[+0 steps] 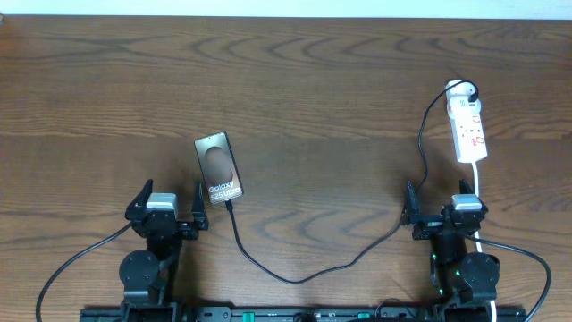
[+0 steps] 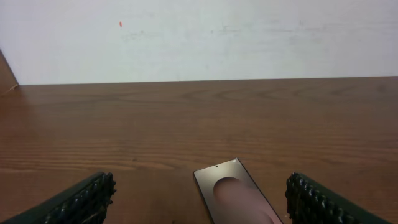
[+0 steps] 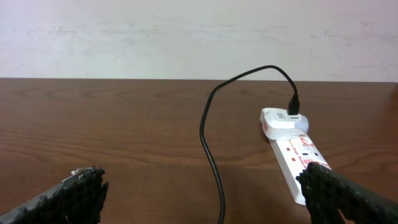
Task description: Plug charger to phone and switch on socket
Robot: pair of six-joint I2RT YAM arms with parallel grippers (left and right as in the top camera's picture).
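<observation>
1. While both arms sit at the near edge of the table (image 1: 89, 89), note the jaws: the left gripper (image 1: 172, 199) is spread wide and empty, and so is the right gripper (image 1: 438, 201).
2. You find the phone (image 1: 220, 167) lying flat, just ahead of the left gripper and a little to its right. Long axis runs away from the arms, far end leaning left. Left wrist view puts it between the fingers (image 2: 81, 202), touching neither.
3. Follow the charger cable (image 1: 295, 277) from the phone's near short edge, across the table, up to the far end of the power strip (image 1: 471, 132). The plug tip (image 1: 230, 205) meets the phone's edge. Seated or only touching: you cannot tell.
4. Power strip lies lengthwise just ahead of the right gripper, slightly to its right, with the white cord (image 1: 480, 192) running down beside that gripper. Right arm is far nearer.
5. Judgement: the left arm suits the plug tip and phone, the right arm suits the switch. That press turns on the red switch marks (image 3: 297, 148), which face up ahead of the right jaws.
</observation>
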